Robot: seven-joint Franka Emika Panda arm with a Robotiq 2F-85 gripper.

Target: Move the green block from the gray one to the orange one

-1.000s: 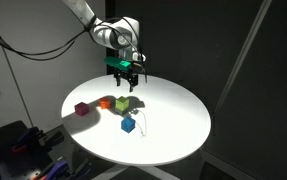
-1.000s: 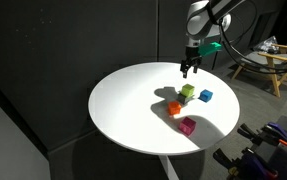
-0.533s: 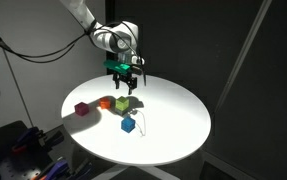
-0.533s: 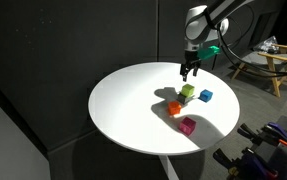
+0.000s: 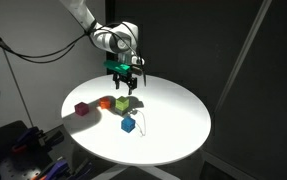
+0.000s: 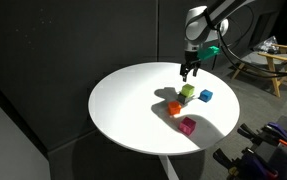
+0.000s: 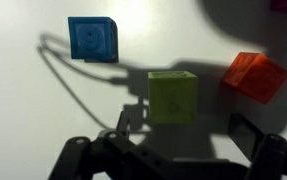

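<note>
The claw has come down slightly in the last second: it hangs, jaws apart and holding nothing, above the round white table.

Directly below it, centred between the fingers in the wrist view, sits the green block. It is not yet lifted and appears to be stacked on the gray one. The orange one lies just beside the stack, off toward one finger. A blue cube sits further out on the opposite side, and a magenta cube is furthest from the claw, beyond the orange.

To do this step well, the claw should probably descend straight down, fingers square to the block's flat sides. It should close only on the green block, high enough not to catch the cube under it.

The gray one is hidden beneath the green in the wrist view but visible under it in both exterior views. The fingertips are dark and partly cut off at the wrist view's bottom edge.
</note>
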